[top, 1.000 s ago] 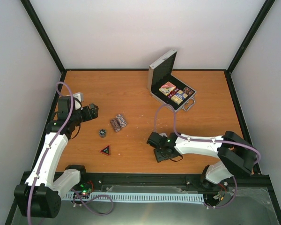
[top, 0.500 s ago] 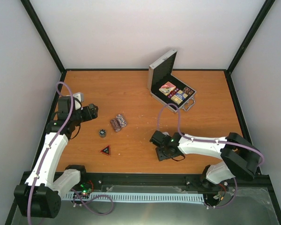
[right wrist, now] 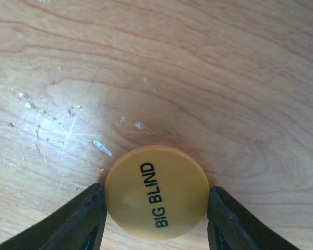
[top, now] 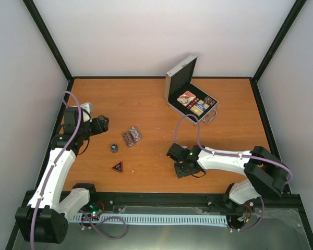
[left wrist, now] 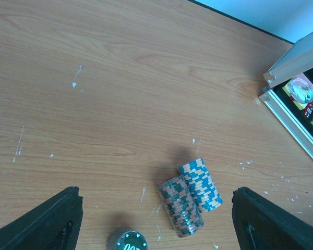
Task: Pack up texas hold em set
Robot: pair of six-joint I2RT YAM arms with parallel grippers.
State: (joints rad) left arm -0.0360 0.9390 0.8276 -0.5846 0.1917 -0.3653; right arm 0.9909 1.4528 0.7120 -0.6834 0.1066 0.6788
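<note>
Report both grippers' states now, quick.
Left gripper: open, jaws wide apart, holding nothing.
Right gripper: jaws closed on the edges of the orange disc, which lies flat on the table.

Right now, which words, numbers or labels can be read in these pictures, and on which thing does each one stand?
"BIG BLIND": black letters on the yellow-orange disc, in the right wrist view.
Digits on the dark chip at the bottom edge of the left wrist view: cut off, not readable.
Print on the items inside the open case: too small to read.
</note>
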